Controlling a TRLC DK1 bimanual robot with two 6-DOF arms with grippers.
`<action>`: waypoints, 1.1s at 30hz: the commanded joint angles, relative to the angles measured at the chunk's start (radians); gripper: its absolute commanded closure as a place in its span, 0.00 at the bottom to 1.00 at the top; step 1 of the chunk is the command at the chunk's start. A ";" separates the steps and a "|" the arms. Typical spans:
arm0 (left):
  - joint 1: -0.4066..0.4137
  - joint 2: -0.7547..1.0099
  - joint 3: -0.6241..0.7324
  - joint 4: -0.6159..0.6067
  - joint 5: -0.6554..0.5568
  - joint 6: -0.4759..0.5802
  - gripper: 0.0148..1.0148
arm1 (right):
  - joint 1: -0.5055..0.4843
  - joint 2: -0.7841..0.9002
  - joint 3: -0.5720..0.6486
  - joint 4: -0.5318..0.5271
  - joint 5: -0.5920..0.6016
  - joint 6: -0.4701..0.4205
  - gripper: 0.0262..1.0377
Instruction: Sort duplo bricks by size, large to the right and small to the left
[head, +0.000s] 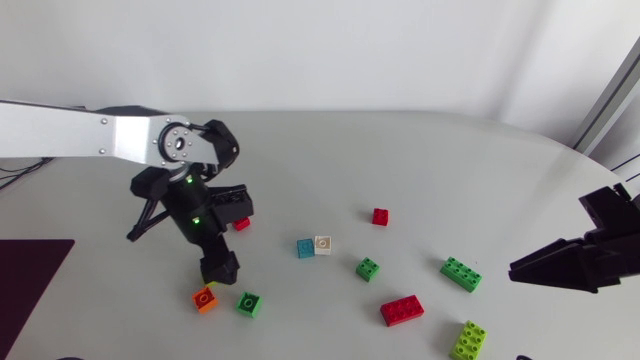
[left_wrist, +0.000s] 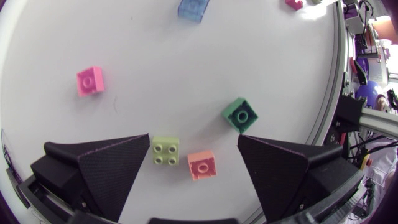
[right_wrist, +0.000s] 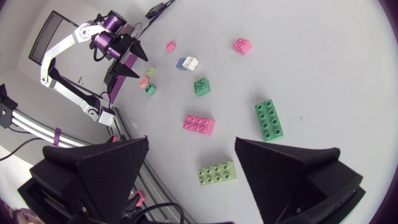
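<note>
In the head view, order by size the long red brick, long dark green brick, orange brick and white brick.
Largest: long red brick and long dark green brick, about alike.
Smaller: orange brick and white brick, too close to rank.

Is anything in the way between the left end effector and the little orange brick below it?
Nothing visible. The left end effector is open, with the orange brick uncovered between its fingers. A pale green brick sits beside it, apart.

The left arm stretches in from its side and bends down at the wrist, left pincer pointing downward with fingers spread wide, while the right arm sits at its edge, right pincer likewise parted.
</note>
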 joint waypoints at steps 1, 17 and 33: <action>-0.067 0.077 0.118 -0.007 0.015 -0.027 0.03 | 0.004 -0.014 -0.032 -0.024 -0.007 -0.034 0.04; -0.287 0.601 0.779 -0.060 -0.023 -0.208 0.03 | -0.084 0.075 -0.035 -0.024 -0.001 -0.133 0.04; -0.305 0.698 0.885 -0.160 -0.080 -0.212 0.03 | -0.090 0.081 -0.015 -0.055 -0.007 -0.165 0.04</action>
